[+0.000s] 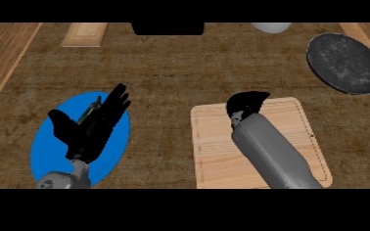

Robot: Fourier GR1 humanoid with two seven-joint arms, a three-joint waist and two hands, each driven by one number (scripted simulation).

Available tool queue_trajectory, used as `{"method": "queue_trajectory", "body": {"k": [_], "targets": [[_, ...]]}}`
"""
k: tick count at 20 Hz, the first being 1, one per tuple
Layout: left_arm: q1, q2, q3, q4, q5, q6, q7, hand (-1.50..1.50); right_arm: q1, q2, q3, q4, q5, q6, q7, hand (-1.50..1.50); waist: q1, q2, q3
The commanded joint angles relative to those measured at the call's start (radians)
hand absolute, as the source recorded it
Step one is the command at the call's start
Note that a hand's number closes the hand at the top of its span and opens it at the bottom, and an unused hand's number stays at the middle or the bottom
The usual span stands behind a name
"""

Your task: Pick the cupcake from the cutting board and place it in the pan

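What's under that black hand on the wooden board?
The right hand curls down over the cutting board. Bare wood shows around it; whatever lies beneath its fingers, perhaps the cupcake, is hidden.

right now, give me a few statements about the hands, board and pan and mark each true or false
1. The right hand is over the cutting board. True.
2. The pan sits at the counter's left edge. False: it is at the far right.
3. The left hand shows open, over a blue plate. True.
4. The cupcake sits in the pan. False: the pan shows nothing inside.
5. The right hand's fingers are straight. False: they curl downward.
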Motion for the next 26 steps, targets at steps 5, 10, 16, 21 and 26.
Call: {"method": "queue_trajectory", "body": {"k": [5,10,16,21,26], "targets": [[0.025,-0.013,0.015,-0.017,-0.015,-0.029,0.0,0.0,0.042,-0.076,0.069,0.035,0.144,-0.049,-0.114,1.5,0.014,0.004,0.001],[-0.057,-0.03,0.044,-0.039,-0.028,-0.007,0.094,0.0,0.045,-0.058,0.077,0.026,0.22,-0.034,-0.141,1.5,0.011,0.004,0.001],[0.005,-0.032,0.059,-0.027,-0.036,0.002,0.038,0.0,0.205,-0.225,0.15,-0.307,0.156,-0.214,-0.474,1.5,-0.035,-0.009,0.002],[0.061,-0.023,0.078,-0.032,-0.015,-0.004,0.033,0.0,0.278,-0.331,0.065,-0.528,0.02,-0.427,-0.768,1.5,-0.081,-0.025,0.007],[0.056,-0.014,0.099,-0.046,-0.021,0.013,0.032,0.0,0.404,-0.471,-0.102,-0.713,-0.067,-0.693,-0.953,1.5,-0.105,-0.02,0.007]]}}
